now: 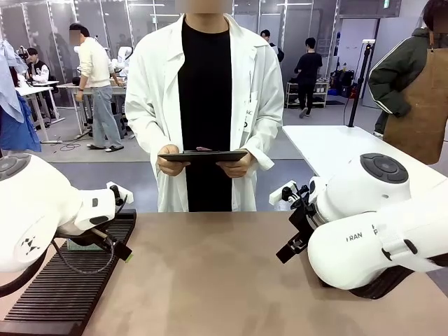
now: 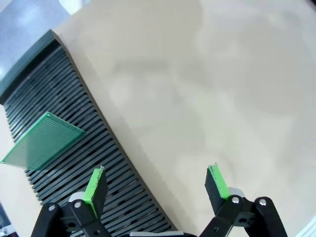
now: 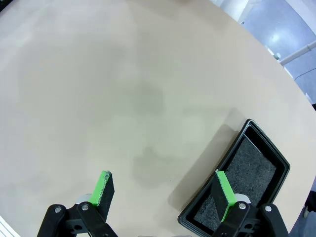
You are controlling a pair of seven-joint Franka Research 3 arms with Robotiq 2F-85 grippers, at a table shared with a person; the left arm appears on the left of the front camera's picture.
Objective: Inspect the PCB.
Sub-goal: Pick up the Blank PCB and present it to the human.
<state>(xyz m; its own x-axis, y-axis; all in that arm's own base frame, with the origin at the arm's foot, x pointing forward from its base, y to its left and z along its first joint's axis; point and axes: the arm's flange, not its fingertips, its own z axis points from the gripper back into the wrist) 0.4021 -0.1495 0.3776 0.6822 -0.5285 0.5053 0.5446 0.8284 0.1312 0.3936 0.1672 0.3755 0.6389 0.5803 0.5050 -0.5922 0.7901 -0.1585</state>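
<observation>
At our left, the PCB stands slotted in the black rack, near our left gripper, whose jaws are spread wide and empty. We judge the board light, thin and stiff, with slick faces, so we should pinch its free top edge gently across both faces. Our right gripper, also spread, hovers by the tray.

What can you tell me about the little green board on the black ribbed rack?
The thin green rectangular circuit board has a flat face covered in rows of tiny dots. It looks stiff and bare, with no parts on it. It rests on the black ribbed plastic rack, apparently tilted, one corner reaching past the rack's side. The open left pincer is apart from it.
</observation>
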